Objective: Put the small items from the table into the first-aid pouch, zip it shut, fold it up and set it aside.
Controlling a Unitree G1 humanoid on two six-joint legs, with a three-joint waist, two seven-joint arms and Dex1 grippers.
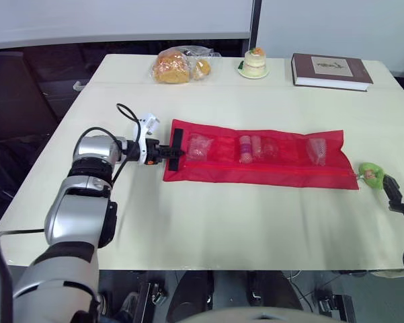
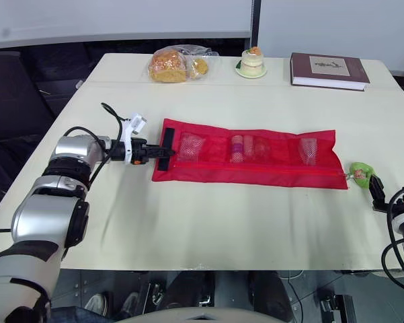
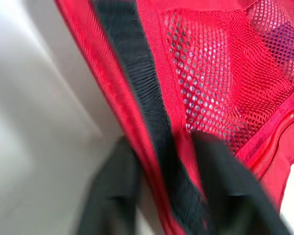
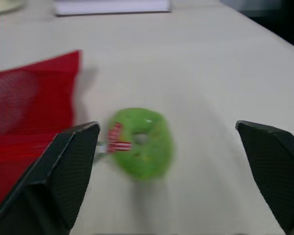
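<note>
Beside the green ring-shaped zipper pull [image 4: 139,142] my right gripper [image 4: 167,129] stands open; my left gripper [image 1: 173,153] is opening around the red mesh pouch's end.

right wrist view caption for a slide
Open right gripper facing the green ring pull at the red mesh pouch's end

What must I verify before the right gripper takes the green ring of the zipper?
1. Small items inside the red mesh pouch: ok, visible through the mesh.
2. Left gripper clamping the pouch's black-edged end: not ok, its fingers are opening.
3. Right gripper open: ok.
4. Green ring pull centred between its fingers: not ok, nearer one finger.
5. Zipper open or shut: cannot tell.
</note>
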